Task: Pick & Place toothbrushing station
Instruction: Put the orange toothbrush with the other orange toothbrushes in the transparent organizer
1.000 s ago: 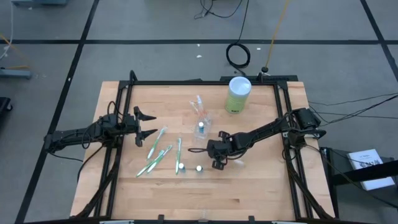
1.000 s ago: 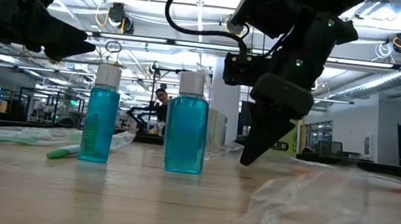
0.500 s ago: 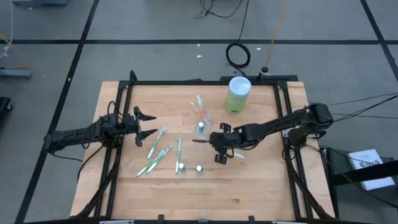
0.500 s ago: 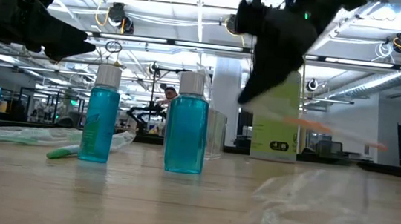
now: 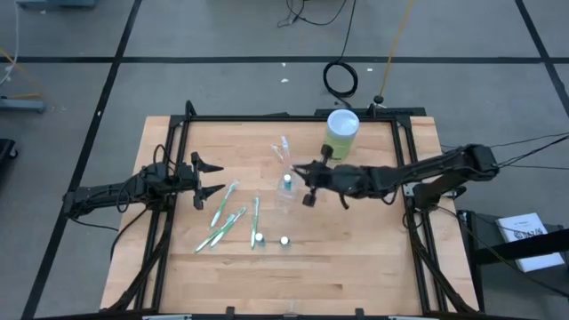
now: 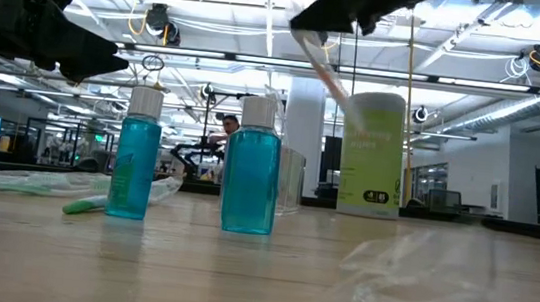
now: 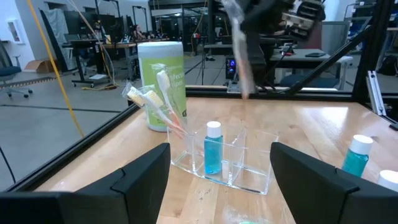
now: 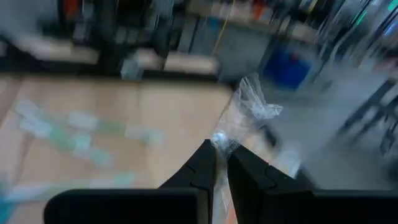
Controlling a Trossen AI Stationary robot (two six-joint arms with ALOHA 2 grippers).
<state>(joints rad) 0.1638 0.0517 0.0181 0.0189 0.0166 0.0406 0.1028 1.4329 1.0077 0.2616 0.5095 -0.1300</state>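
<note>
My right gripper (image 5: pixel 300 171) hangs above the table's middle, shut on an orange-white toothbrush in a clear wrapper (image 6: pixel 330 75), beside the clear organiser (image 5: pixel 284 160). That organiser (image 7: pixel 239 158) holds a few toothbrushes (image 7: pixel 163 93) and a blue white-capped bottle (image 7: pixel 212 149). Green-white toothbrushes (image 5: pixel 227 218) lie flat on the wood. Two more blue bottles (image 6: pixel 135 162) (image 6: pixel 250 174) stand upright near them. My left gripper (image 5: pixel 213 178) waits open at the table's left. My right gripper pinches the wrapped toothbrush between its two fingers (image 8: pixel 199 165), near one end. The wrapper's crinkled end (image 8: pixel 247 109) sticks out past the fingertips. The fingers come nearly level from the table's right. The brush (image 7: pixel 241 53) hangs slanting below them, clear of the table.
A lime-green canister with a white lid (image 5: pixel 340 133) stands at the far side, right of the organiser. Crumpled clear wrap (image 6: pixel 439 269) lies on the wood near the low camera. A black frame (image 5: pixel 293 117) runs round the table.
My right gripper has risen from the table and gone toward the far edge and the organiser, tipping from pointing down to nearly level. The wrapped toothbrush, which lay on the table, is lifted clear and now hangs slanting from the gripper.
</note>
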